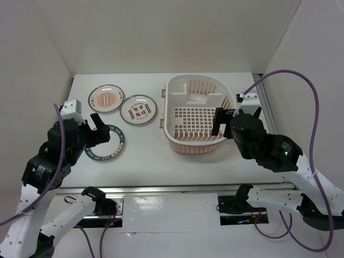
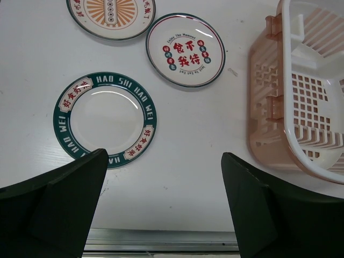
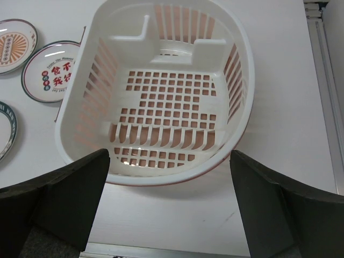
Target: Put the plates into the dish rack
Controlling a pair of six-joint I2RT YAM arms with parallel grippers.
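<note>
Three white plates lie flat on the white table left of the dish rack: the orange-centred plate (image 1: 106,98) (image 2: 110,13) (image 3: 13,45) at the back, the red-character plate (image 1: 138,109) (image 2: 185,49) (image 3: 52,72) next to the rack, and the teal-rimmed plate (image 1: 109,145) (image 2: 105,119) nearest. The pale pink-cream dish rack (image 1: 196,146) (image 2: 269,107) (image 3: 161,176) stands empty at centre right. My left gripper (image 1: 102,129) (image 2: 164,161) is open and empty, above the teal plate's near right edge. My right gripper (image 1: 236,117) (image 3: 169,161) is open and empty, over the rack's near right rim.
White walls close in the table at the back and on both sides. A metal rail (image 1: 172,188) runs along the near edge and another (image 3: 322,80) along the right edge. A purple cable (image 1: 314,107) loops above the right arm.
</note>
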